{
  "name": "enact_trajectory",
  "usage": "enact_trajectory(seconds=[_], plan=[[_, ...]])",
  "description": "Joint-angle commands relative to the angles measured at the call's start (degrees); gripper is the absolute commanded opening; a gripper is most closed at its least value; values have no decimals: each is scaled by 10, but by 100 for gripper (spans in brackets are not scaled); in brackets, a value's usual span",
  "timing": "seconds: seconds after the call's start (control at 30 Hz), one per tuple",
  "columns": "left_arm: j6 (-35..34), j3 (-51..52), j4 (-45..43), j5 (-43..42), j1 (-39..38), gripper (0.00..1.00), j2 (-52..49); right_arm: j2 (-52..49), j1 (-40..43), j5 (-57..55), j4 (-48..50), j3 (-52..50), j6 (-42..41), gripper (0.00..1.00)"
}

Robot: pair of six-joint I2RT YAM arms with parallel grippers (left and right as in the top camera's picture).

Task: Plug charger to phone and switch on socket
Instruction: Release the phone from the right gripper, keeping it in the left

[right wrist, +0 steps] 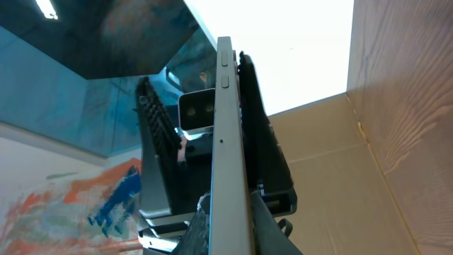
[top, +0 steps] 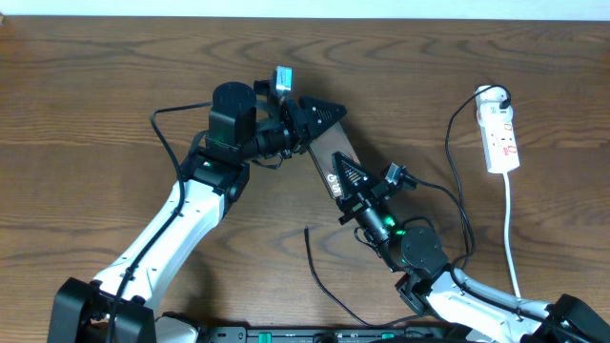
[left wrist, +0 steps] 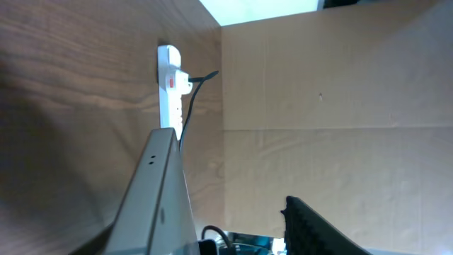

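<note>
Overhead: right gripper clamps one end of the phone; left gripper straddles the other end, jaws apart; charger is plugged into the socket, its cable's free end on the table; socket well apart.

The wooden table bears the socket and the charger.

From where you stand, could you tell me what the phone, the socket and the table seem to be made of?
The phone: probably metal, its thin edge a matte silvery grey with small buttons. The socket: white plastic, smooth and slightly glossy. The table: wood or wood-look laminate, brown with visible grain; which one I cannot tell.
</note>
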State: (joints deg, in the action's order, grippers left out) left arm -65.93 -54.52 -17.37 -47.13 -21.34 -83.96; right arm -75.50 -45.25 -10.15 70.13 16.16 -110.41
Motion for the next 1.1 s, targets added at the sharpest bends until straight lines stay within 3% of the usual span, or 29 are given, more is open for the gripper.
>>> enact_trajectory(seconds=[0.0,0.1,0.33,0.63,1.0,1.03,1.07], plan=[[9,-1,-4,3,-1,40,-3,6,-6,-9,8,10,-3,1],[9,-1,-3,3,-1,33,-3,6,-6,-9,8,10,-3,1],[9,-1,-3,3,-1,29,-3,6,-6,-8,8,10,-3,1],[9,-1,-3,5,-1,8,-3,6,-6,-4,8,10,-3,1],[9,-1,-3,5,-1,7,-3,6,-10,-4,5,10,-3,1],[9,-1,-3,5,-1,8,-3,6,-10,-4,6,10,-4,6],[9,-1,-3,5,-1,8,-3,6,-10,-4,6,10,-3,23]])
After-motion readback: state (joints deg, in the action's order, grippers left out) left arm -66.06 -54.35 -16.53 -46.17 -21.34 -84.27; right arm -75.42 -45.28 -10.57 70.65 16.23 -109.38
